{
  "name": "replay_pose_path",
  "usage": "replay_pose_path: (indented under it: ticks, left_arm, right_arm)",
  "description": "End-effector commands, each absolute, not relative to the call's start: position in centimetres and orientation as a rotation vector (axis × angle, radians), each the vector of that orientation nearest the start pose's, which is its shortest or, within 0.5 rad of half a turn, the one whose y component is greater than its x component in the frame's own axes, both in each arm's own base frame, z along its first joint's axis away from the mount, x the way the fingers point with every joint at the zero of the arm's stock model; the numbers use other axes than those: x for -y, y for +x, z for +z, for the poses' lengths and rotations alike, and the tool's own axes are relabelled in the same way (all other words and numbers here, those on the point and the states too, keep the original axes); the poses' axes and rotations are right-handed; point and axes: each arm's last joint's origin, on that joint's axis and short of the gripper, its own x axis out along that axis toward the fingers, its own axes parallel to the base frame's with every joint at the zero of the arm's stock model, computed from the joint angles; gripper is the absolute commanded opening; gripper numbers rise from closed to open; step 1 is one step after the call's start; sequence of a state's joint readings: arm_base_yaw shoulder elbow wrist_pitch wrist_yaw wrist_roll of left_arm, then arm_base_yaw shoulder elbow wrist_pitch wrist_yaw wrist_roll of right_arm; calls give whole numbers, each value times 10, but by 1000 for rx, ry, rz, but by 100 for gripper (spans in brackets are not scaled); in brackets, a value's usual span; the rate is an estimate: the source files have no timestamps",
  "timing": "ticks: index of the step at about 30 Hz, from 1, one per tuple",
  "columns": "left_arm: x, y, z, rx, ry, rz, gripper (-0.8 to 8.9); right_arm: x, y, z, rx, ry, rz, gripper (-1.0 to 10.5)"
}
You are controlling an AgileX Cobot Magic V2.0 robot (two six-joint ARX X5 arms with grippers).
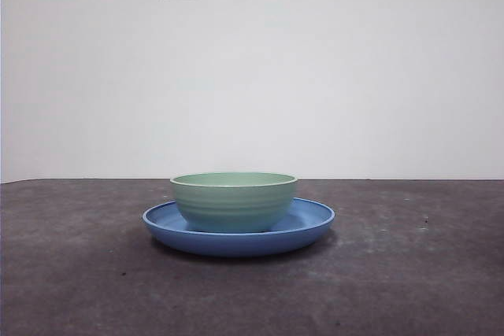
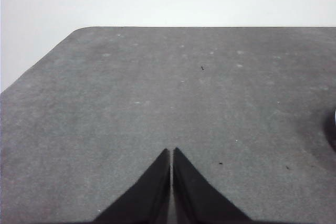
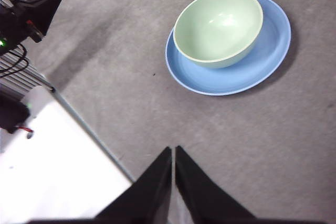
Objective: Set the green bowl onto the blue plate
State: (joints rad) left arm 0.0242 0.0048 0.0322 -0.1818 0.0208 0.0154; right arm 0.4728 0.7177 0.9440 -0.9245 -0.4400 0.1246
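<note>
The green bowl (image 1: 234, 201) sits upright on the blue plate (image 1: 311, 222), off-centre in the right wrist view, so placing looks done. Both the left gripper (image 2: 171, 153) and right gripper (image 3: 173, 151) are closed, empty and well clear; nothing further seems needed.

Left pincer (image 2: 171, 153) matte black wedge jaws, right pincer (image 3: 173, 150) alike
</note>
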Motion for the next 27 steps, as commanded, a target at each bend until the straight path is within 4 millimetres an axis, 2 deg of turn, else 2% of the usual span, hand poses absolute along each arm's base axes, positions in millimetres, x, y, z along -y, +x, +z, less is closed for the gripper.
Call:
replay_pose_path:
  ticks: [1, 6, 10, 18, 27]
  left_arm:
    - [-2, 96, 149, -179, 9, 8, 9]
    - [-2, 96, 149, -179, 9, 9, 9]
    - [-2, 96, 149, -179, 9, 8, 9]
    - [-2, 96, 149, -179, 9, 9, 9]
    - [-2, 96, 149, -179, 9, 9, 9]
  right_arm:
    - [-58, 98, 340, -648, 7, 787, 6]
    - [-38, 95, 341, -416, 19, 638, 6]
    - [-24, 91, 326, -223, 1, 497, 6]
    - [-8, 87, 266, 11, -34, 261, 6]
    - [-3, 93, 194, 32, -27, 98, 6]
